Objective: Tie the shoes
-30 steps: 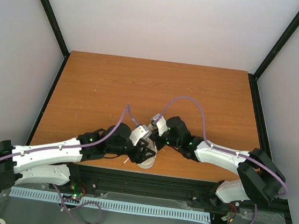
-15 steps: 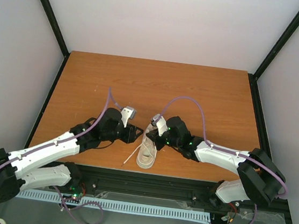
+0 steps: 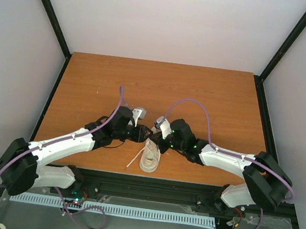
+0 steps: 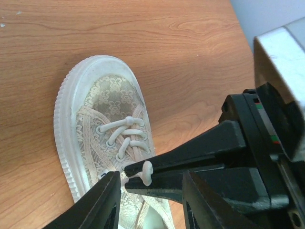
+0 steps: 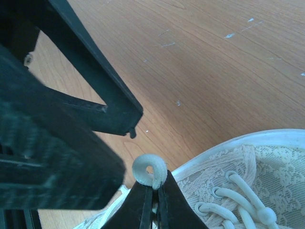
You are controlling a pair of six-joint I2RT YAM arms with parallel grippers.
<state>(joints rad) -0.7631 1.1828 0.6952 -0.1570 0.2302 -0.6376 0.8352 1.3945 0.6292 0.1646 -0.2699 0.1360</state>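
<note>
The cream lace-patterned shoe (image 3: 151, 157) lies near the table's front edge, toe pointing to the back; it also shows in the left wrist view (image 4: 102, 119) and the right wrist view (image 5: 267, 167). My right gripper (image 3: 151, 140) is shut on a small curled loop of white lace (image 5: 150, 171) just above the shoe's tongue end, its tips (image 5: 156, 186) pressed together. My left gripper (image 3: 143, 134) is open. In the left wrist view (image 4: 151, 176) its two fingers straddle the right gripper's tips and the lace loop (image 4: 145, 171) without touching them.
A loose lace end (image 3: 133, 160) trails onto the orange-brown table (image 3: 161, 88) left of the shoe. The black table frame (image 3: 151, 181) runs close in front of the shoe. Purple cables arc over both arms.
My left arm swung off the shoe to the left, uncovering it, then came back right to the right gripper's tips. The right gripper has stayed put, holding the lace.
</note>
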